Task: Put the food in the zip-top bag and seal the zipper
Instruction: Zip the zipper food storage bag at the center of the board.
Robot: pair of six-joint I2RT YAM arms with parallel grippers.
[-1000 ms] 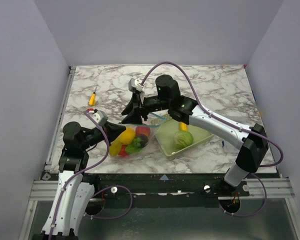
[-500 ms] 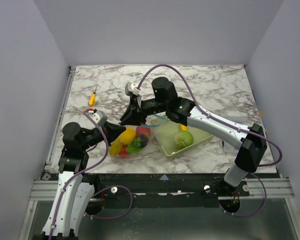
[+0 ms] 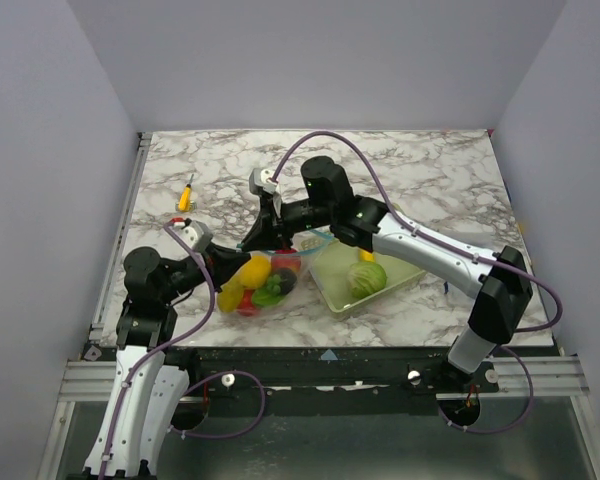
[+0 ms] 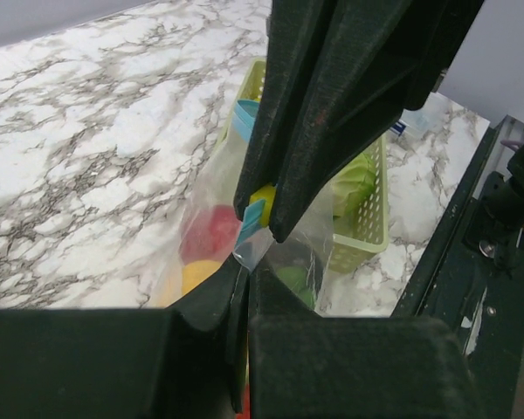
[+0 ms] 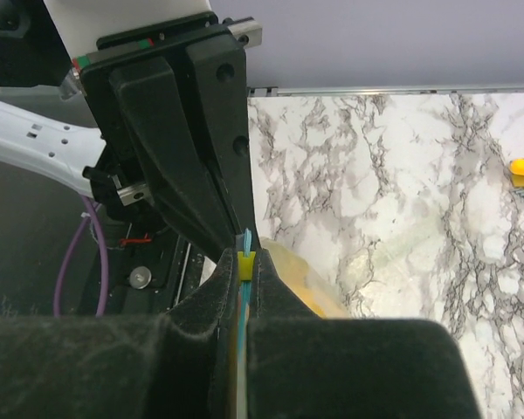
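Note:
The clear zip-top bag (image 3: 267,285) lies at the table's front left, holding red (image 3: 286,264), yellow (image 3: 254,271) and green (image 3: 270,296) toy food. My left gripper (image 3: 232,263) is shut on the bag's left corner (image 4: 251,253). My right gripper (image 3: 256,243) is shut on the light-blue zipper (image 5: 247,237) at its yellow slider (image 5: 246,264), almost touching the left gripper's fingers (image 5: 211,188). In the left wrist view the right gripper (image 4: 264,216) hangs just above my left gripper (image 4: 247,272). A green cabbage toy (image 3: 367,278) and a yellow piece (image 3: 366,254) lie in the basket.
The yellow-green mesh basket (image 3: 332,298) stands right of the bag, touching it; it also shows in the left wrist view (image 4: 367,223). A small yellow-orange tool (image 3: 185,195) lies at the back left. The table's front edge is close below the bag.
My right gripper has closed on the bag's zipper. The left gripper has held its place on the bag's corner.

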